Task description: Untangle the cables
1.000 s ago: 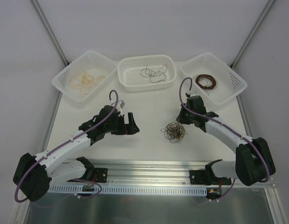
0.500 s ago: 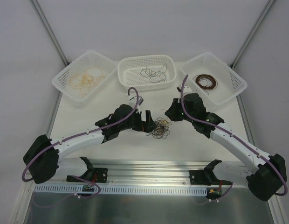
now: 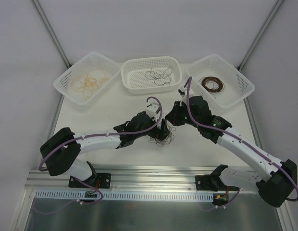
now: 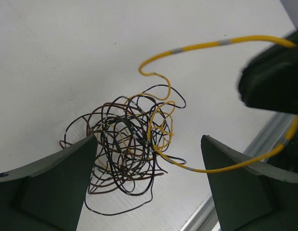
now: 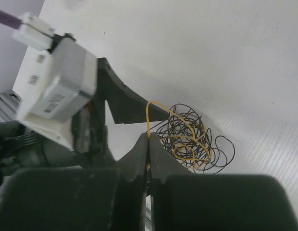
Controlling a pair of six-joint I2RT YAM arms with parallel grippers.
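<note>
The cables are a small tangle [image 3: 163, 138] of hair-thin black, dark brown and yellow wires on the white table between the two arms. In the left wrist view the tangle [image 4: 121, 144] lies between my left gripper's [image 4: 149, 147] wide-open fingers [image 4: 57, 178]. My left gripper [image 3: 162, 131] sits right over it in the top view. My right gripper [image 5: 148, 138] is shut on a yellow wire [image 5: 150, 111] that arches up out of the tangle [image 5: 190, 137]. In the top view my right gripper [image 3: 171, 119] is just behind and to the right of the tangle.
Three white baskets stand at the back: the left one [image 3: 67, 77] holds tan wires, the middle one [image 3: 139, 65] black wires, the right one [image 3: 238, 79] dark brown wires. A metal rail [image 3: 154, 175] runs along the near table edge.
The tangle has shifted left. My left arm has swung right, its open fingers now around the tangle. My right gripper has moved left and closed on the yellow wire.
</note>
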